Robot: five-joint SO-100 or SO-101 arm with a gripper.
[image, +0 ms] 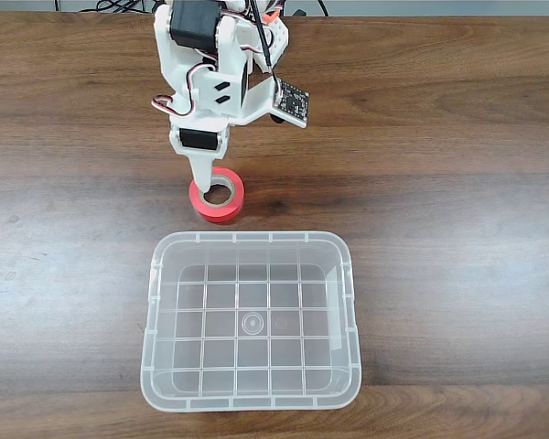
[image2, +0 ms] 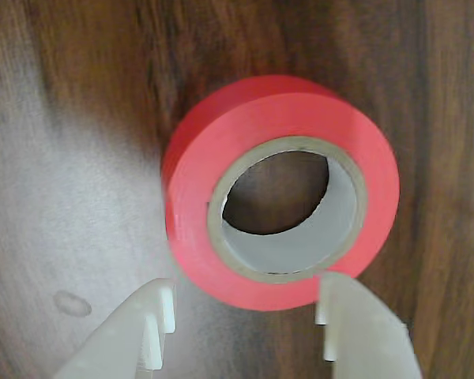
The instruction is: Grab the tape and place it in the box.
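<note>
The arm (image: 210, 73) is white printed plastic with black servo blocks set in it, thin red, black and white cables looping at its side, and a small dark circuit board (image: 290, 101). The gripper (image2: 245, 304) has pale, notched white fingers (image2: 154, 332).

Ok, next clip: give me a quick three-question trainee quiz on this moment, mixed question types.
1. True or false: the tape already lies inside the box.
2. Multiple choice: in the wrist view, the gripper is
A) shut on the tape's wall
B) open, fingers apart at the near edge of the tape
C) open above the box
3. Short answer: how does the tape rest on the table?

Key
1. False: it sits on the table just beyond the box's far rim in the fixed view; the box holds nothing.
2. B
3. Flat on its side, core hole facing up.
</note>
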